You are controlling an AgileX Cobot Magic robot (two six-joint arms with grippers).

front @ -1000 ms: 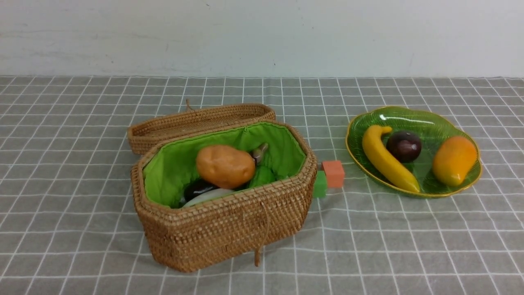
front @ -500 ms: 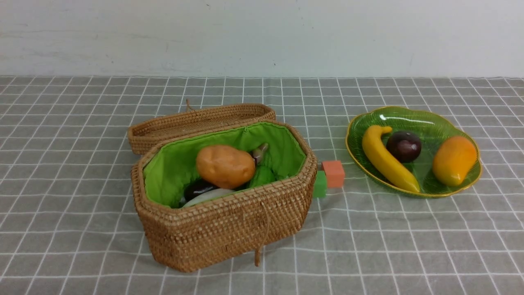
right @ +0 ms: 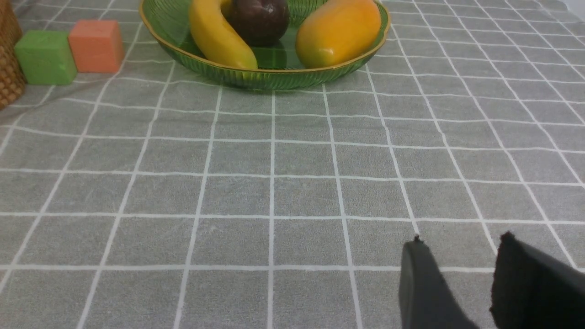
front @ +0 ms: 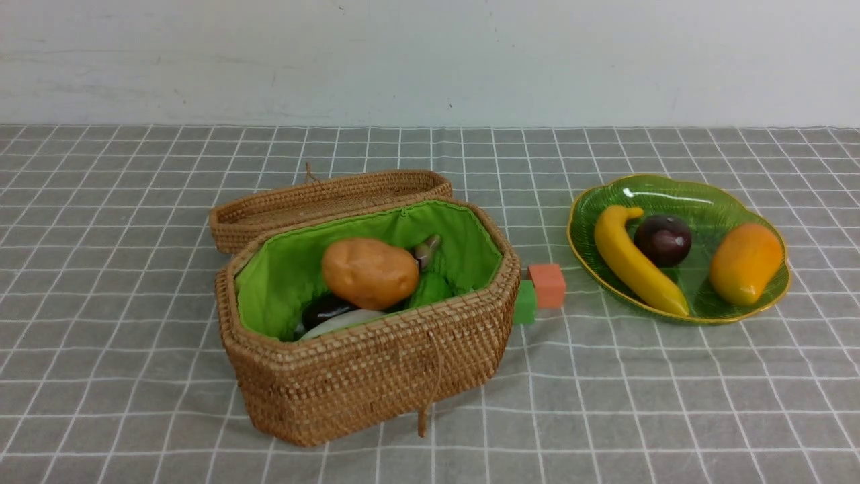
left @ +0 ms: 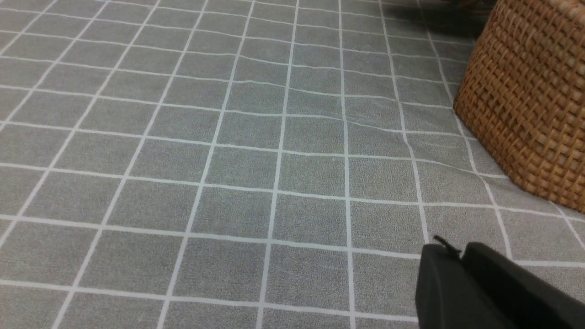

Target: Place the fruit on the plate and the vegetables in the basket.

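On a bench draped in grey cloth (front: 672, 403) gridded with white lines, the sorting stands complete. At left of centre sits the octagonal woven wicker basket (front: 376, 376), tan, lined with bright green cloth, its attached lid (front: 322, 202) thrown back behind it. Inside, a lumpy tan-orange potato (front: 369, 272) rides on top of the pile; beneath it show a sliver of glossy dark eggplant (front: 326, 309), the pale flank of a white radish (front: 342, 321) and a bright green cucumber (front: 430, 289). Just beside the basket's right wall, a green cube (front: 525, 302) and an orange cube (front: 547, 285) sit touching on the cloth.

Well to the right lies the translucent green glass plate (front: 678, 195), leaf-ribbed with a wavy gold rim. It carries three fruits: a long yellow banana (front: 635, 262) on its left side, a small round maroon plum (front: 663, 239) touching the banana's inner curve, and an orange-yellow mango (front: 744, 262) on its right side, apart from the plum.

Neither arm reaches the front view. Seen from its wrist, the left tool (left: 461, 253) hovers low over bare cloth near the basket's wall, black fingers pressed together, gripping nothing. The right tool (right: 459, 246) hangs over cloth short of the plate, its fingers (right: 420, 283) parted by a clear gap, empty.
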